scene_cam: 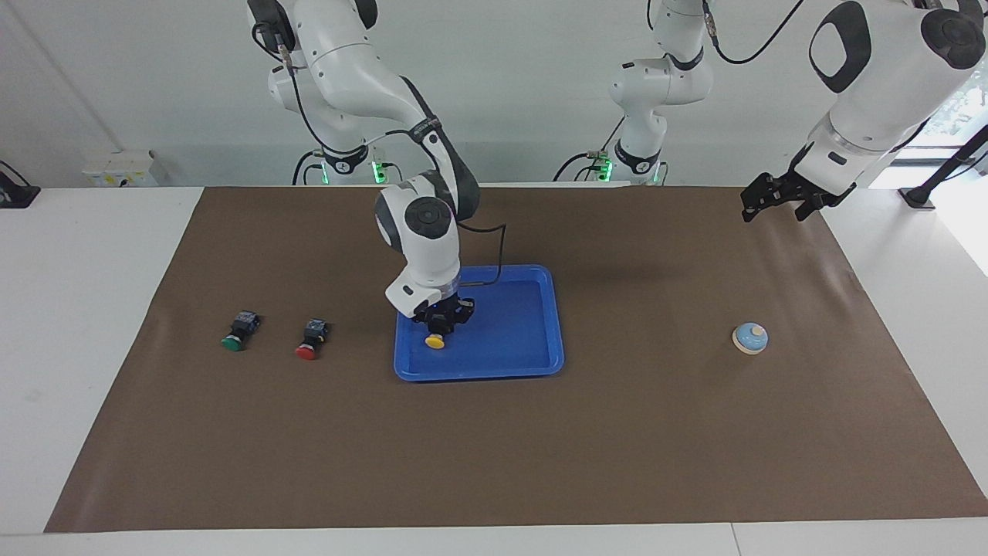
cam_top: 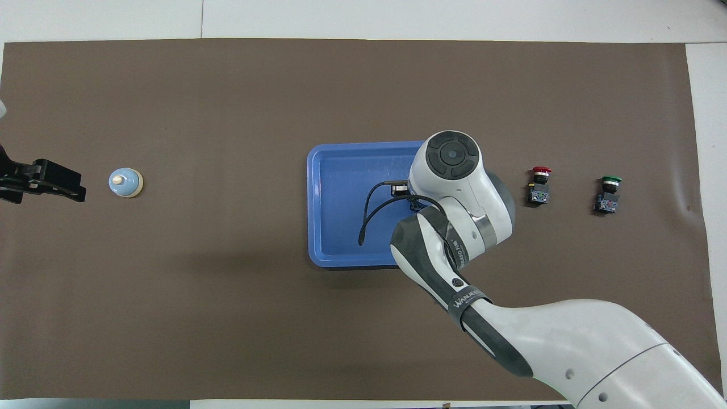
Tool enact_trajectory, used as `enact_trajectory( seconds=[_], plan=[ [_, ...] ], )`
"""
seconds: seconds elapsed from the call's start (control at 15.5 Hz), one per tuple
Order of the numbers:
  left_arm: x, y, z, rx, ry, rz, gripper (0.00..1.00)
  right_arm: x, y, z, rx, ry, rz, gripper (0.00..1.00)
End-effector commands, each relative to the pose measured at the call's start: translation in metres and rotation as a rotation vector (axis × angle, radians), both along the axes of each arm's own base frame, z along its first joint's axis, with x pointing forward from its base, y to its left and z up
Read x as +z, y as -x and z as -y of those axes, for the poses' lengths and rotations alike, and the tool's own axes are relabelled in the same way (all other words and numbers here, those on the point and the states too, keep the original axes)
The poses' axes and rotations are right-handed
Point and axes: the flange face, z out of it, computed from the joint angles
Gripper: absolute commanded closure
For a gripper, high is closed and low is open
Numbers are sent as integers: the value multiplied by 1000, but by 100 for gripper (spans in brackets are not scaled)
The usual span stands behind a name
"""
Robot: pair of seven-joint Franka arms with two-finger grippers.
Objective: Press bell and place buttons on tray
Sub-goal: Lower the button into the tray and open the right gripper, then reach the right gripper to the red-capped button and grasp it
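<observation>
The blue tray (scene_cam: 478,374) (cam_top: 311,204) lies mid-table. My right gripper (scene_cam: 440,318) is down inside it, at the end toward the right arm. The yellow button (scene_cam: 435,340) sits directly under that gripper, low in the tray. I cannot tell whether it is still gripped, and the arm hides it in the overhead view. The red button (scene_cam: 310,340) (cam_top: 538,184) and green button (scene_cam: 238,330) (cam_top: 608,193) lie on the mat beside the tray, toward the right arm's end. The light-blue bell (scene_cam: 750,337) (cam_top: 125,182) stands toward the left arm's end. My left gripper (scene_cam: 774,210) (cam_top: 57,184) waits open above the mat's edge there.
A brown mat (scene_cam: 494,463) covers the table. White tabletop borders it at both ends. The right arm's cable (cam_top: 366,221) hangs over the tray's floor.
</observation>
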Motion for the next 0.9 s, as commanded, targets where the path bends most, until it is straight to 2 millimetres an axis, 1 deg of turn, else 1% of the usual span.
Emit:
enact_trajectory(
  seconds=[0.0, 0.13, 0.19, 0.26, 0.32, 0.39, 0.45, 0.52, 0.58, 0.65, 0.78, 0.84],
  plan=[
    [4, 6, -2, 13, 0, 15, 0, 18, -2, 5, -95, -3, 5, 0],
    [4, 6, -2, 13, 0, 15, 0, 57, -16, 12, -138, -6, -11, 0],
    [4, 6, -2, 13, 0, 15, 0, 80, -25, 23, -168, -19, -27, 0],
    [4, 6, -1, 12, 0, 15, 0, 102, -36, 46, -194, -20, -29, 0],
    [4, 6, -2, 13, 0, 15, 0, 115, -42, 68, -198, -18, -24, 0],
    [4, 6, -2, 13, 1, 15, 0, 126, -47, 94, -164, -19, -14, 0],
    [4, 6, -2, 13, 1, 15, 0, 128, -51, 116, -118, -14, -11, 0],
    [4, 6, -2, 13, 0, 14, 0, 127, -54, 134, -87, -12, -14, 0],
    [4, 6, -2, 13, 0, 15, 0, 121, -56, 162, -80, -7, -25, 0],
    [4, 6, -1, 12, 0, 14, 0, 117, -55, 182, -57, -2, -31, 0],
    [4, 6, -2, 13, 0, 15, 0, 105, -53, 212, -42, 0, -24, 0],
    [4, 6, -2, 13, 0, 15, 0, 97, -49, 224, -51, -3, -2, 0]
  ],
)
